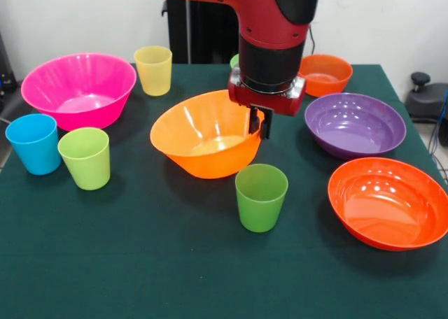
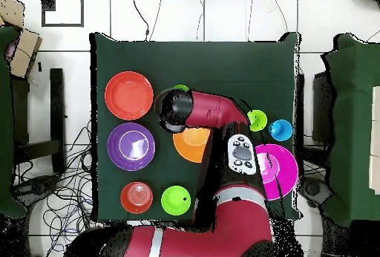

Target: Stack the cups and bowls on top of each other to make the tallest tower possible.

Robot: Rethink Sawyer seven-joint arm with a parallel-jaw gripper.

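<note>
Gripping the tilted big orange bowl [image 1: 203, 140] by its rim, the gripper [image 1: 262, 123] hides most of a small green bowl [image 1: 234, 60] behind.

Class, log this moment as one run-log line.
tool: at large orange bowl rim, tilted | purple bowl: apart | tower: not started

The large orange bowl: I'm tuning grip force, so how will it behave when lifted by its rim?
The large orange bowl already sits tilted, so it probably rocks easily. Its glossy plastic looks slippery and light. The end effector straddles its rim.
</note>
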